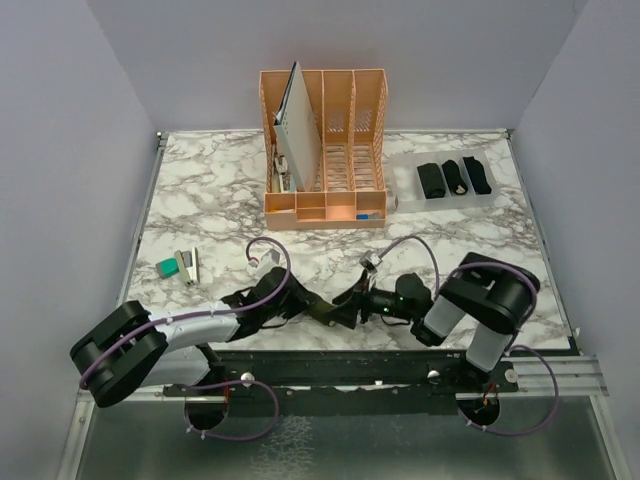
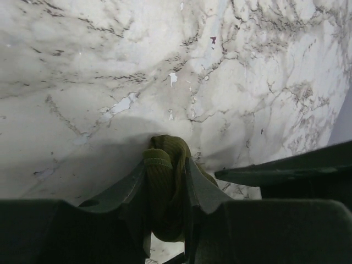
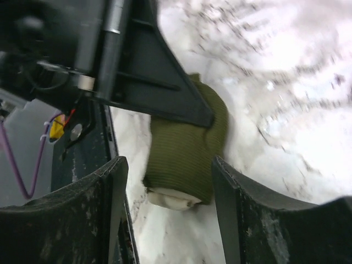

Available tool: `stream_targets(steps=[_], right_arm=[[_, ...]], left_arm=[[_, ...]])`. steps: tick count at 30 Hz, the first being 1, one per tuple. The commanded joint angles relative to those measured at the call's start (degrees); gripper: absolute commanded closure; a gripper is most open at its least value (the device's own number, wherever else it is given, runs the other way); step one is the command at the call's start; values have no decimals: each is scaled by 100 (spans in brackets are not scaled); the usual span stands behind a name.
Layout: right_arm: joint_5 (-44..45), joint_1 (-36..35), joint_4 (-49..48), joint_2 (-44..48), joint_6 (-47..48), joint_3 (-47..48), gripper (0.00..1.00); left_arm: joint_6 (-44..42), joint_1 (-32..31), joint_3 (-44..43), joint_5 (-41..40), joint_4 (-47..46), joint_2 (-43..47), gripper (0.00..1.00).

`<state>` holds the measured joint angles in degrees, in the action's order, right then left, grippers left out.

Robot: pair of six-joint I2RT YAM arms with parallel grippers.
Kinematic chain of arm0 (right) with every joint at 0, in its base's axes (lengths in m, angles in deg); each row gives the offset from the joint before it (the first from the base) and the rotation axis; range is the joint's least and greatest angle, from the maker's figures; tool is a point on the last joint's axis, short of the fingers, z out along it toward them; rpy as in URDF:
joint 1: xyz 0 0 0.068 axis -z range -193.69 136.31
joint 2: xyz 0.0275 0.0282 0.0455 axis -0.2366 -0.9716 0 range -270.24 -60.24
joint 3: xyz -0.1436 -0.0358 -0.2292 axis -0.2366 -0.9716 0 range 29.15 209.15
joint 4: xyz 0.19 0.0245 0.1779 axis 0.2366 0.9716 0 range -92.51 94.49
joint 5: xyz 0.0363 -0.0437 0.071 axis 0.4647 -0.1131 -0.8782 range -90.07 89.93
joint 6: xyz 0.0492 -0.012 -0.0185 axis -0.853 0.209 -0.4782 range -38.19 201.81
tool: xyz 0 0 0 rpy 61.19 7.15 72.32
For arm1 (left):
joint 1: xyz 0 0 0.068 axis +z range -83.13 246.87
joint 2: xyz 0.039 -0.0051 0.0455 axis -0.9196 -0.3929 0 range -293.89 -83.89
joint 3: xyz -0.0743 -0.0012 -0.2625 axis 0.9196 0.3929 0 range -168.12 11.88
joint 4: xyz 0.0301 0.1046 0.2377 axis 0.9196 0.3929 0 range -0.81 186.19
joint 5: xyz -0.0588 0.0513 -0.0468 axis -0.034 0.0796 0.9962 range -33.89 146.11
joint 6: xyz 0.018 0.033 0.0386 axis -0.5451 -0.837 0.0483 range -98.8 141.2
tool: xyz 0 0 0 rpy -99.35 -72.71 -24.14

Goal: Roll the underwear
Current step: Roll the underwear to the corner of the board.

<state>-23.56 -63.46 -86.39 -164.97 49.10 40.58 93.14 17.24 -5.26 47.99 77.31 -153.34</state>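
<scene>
Far to my left on the white marble-patterned bench (image 1: 200, 200) lies a small teal block (image 1: 167, 267), with a small white and dark object (image 1: 188, 265) just beside it. I cannot tell what that object is.

My left end effector (image 2: 165, 171) is clamped on the olive-green rolled cloth brief (image 2: 166, 190). Its dark fingers (image 2: 127, 190) press the roll from both sides, and the rounded top of the bundle bulges out above the tips, close over the bench near its front edge, about midway across.

Behind, at the rear centre, stands a peach-orange plastic file organiser (image 1: 340, 150) with a pale grey flat board (image 1: 295, 120) leaning in its leftmost slot.

My right end effector (image 3: 168, 171) is spread wide, one finger (image 3: 110, 190) on each side of the same olive roll, with a gap at either flank. From this wrist the roll's cream waistband end (image 3: 168, 199) faces me, and a left finger lies across its far part.

At the right rear, a clear shallow plastic tray (image 1: 400, 196) holds three black rolled cloth bundles (image 1: 455, 177) side by side.
</scene>
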Motion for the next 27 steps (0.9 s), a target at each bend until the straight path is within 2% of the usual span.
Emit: stream_targets(steps=[1,6,8,12,16,20,26,27], right_arm=[[-404,-34,1547,1095,1505,230,33],[742,-492,4302,2488,3678,843,31],[1341,-870,4791,2716,4404,917,31],[2628,-1579,4906,2774,4997,945,31],[3346,-2327,4680,2405,5504,1073,31],[3885,-2726,4348,1779,5751,1287,31],[4739,-2862,4026,968,5878,1517,41],[4832,-2862,3986,897,5855,1505,47]], left_arm=[[39,-3,-208,-123,1150,35,85],[259,-3,-391,-117,1565,-5,88],[393,-3,-437,-151,1727,9,90],[664,8,-498,-180,1903,44,92],[874,19,-443,-165,1855,80,93],[936,30,-467,-150,1905,105,93],[901,49,-492,-145,2028,185,93],[901,54,-482,-146,2038,223,93]])
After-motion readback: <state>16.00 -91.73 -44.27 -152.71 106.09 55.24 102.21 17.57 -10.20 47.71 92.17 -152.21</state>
